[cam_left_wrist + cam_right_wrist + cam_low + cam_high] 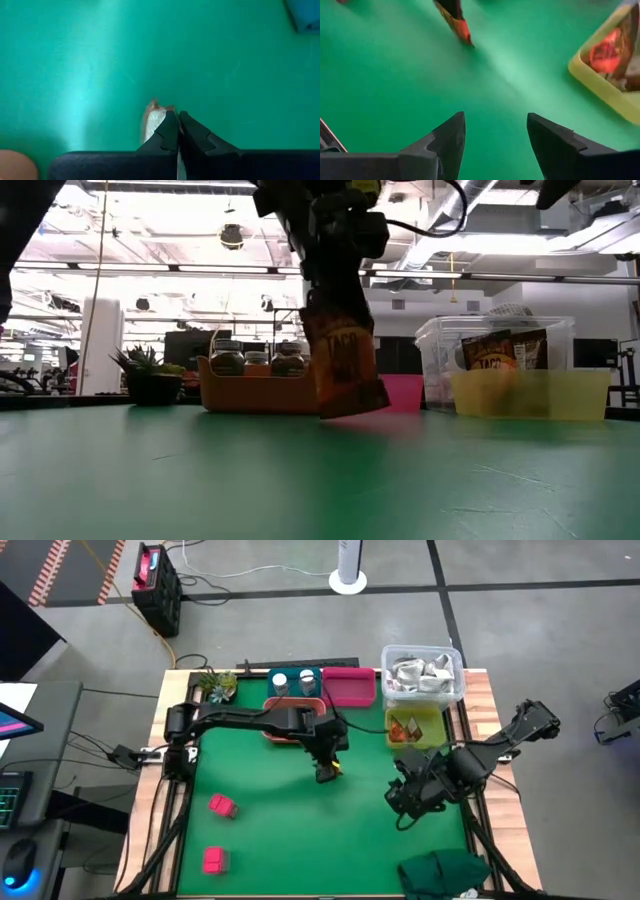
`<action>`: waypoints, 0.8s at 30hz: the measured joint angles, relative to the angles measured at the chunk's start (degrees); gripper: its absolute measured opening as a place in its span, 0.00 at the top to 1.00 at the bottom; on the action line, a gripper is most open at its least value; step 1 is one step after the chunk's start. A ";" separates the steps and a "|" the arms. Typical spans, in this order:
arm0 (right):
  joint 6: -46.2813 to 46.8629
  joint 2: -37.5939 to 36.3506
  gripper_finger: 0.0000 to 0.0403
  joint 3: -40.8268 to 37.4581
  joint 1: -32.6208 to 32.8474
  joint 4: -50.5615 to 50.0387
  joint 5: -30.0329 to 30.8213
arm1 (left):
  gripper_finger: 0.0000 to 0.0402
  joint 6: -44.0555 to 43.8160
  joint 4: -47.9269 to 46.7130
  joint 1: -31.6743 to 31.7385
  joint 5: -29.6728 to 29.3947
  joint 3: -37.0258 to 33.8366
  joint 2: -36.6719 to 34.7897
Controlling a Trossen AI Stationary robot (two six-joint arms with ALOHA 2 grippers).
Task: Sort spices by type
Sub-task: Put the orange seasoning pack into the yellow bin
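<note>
The left tool (327, 771) hung over the middle of the green-covered desk (290, 840), its two dark wedge-shaped fingers (170, 134) pinched together on the top edge of a brown-orange sachet (343, 370). The flat, glossy packet dangled upright below that tool, its lower edge clear of the smooth mat in the low view.

The right tool (405, 802) hovered high over the mat to the right of the left one, its angular black fingers (447, 135) spread apart with nothing between them. Just beyond it stood a translucent yellow plastic tub (440, 730), square with rounded corners, holding two more sachets (404, 727) with orange and dark print. Behind that sat a clear plastic bin (452, 668) filled with crumpled silver-white wrappers (418, 673).

Behind the left tool lay an orange tray (255, 395) with low walls, carrying dark jars (228, 360) seen in the low view. Next to it, a teal tray (275, 673) held two round white-capped jars (293, 681), and a flat pink tray (349, 687) sat beside that. A small spiky green plant (216, 686) stood at the far left corner.

Well to the left of the left tool and nearer the front edge, two pink blocks lay apart on the mat: one (222, 806) tilted, the other (214, 859) closer to the edge. A folded dark green cloth (445, 873) rested at the front, on the right tool's side.
</note>
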 joint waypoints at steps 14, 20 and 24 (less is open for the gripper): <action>5.31 -0.01 0.41 0.02 3.53 -4.55 3.49 | 0.74 0.38 0.08 -3.35 -0.59 0.03 0.77; 4.36 0.02 0.41 0.02 3.51 -4.31 3.49 | 0.56 -0.30 -0.35 -2.88 -3.22 0.84 -2.53; 1.36 0.00 0.41 -0.19 3.51 -2.22 3.57 | 0.52 0.22 -1.29 -1.92 -9.07 1.26 -7.86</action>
